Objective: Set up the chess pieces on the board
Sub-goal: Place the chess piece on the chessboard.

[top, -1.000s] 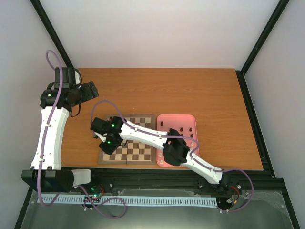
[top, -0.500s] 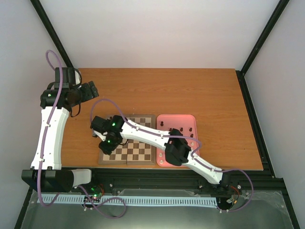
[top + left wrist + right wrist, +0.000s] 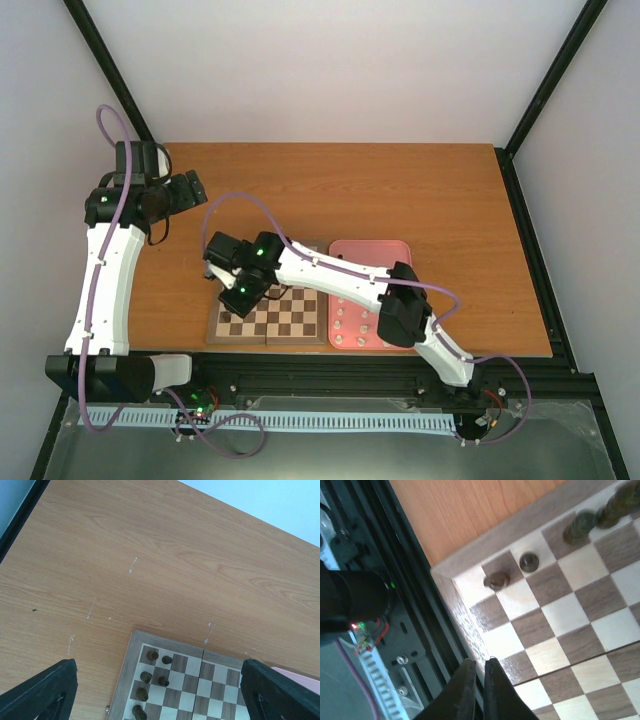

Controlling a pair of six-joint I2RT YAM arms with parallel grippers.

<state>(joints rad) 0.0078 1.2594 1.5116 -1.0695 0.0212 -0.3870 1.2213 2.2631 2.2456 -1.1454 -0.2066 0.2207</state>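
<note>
Your right fingers (image 3: 468,687) are pinched nearly together, with only a sliver of gap and nothing gripped between them. In the right wrist view their tips hang over the brown border of the board (image 3: 580,610), not far from a corner, with the black frame rail (image 3: 420,630) just beside it. The nearest dark pieces (image 3: 496,580) are two standing by that corner, apart from the tips. Two more sit farther along the same edge, blurred. None of them touches the fingers.

From above, your right arm (image 3: 330,275) lies diagonally across the board (image 3: 285,325) with its wrist over the far-left corner. You can't see the fingers themselves in that view.

Your left fingers (image 3: 50,692) are spread wide and hold nothing. They're over the far-left part of the desk (image 3: 400,190), well apart from the board. In the left wrist view the board (image 3: 200,680) sits low in the frame between the two fingers, and six dark pieces (image 3: 145,676) stand in the two columns next to its corner.

The cream pieces (image 3: 341,327) lie in the pink tray (image 3: 370,255), which sits just beside the board's right edge. They're too small for you to tell the piece types.
</note>
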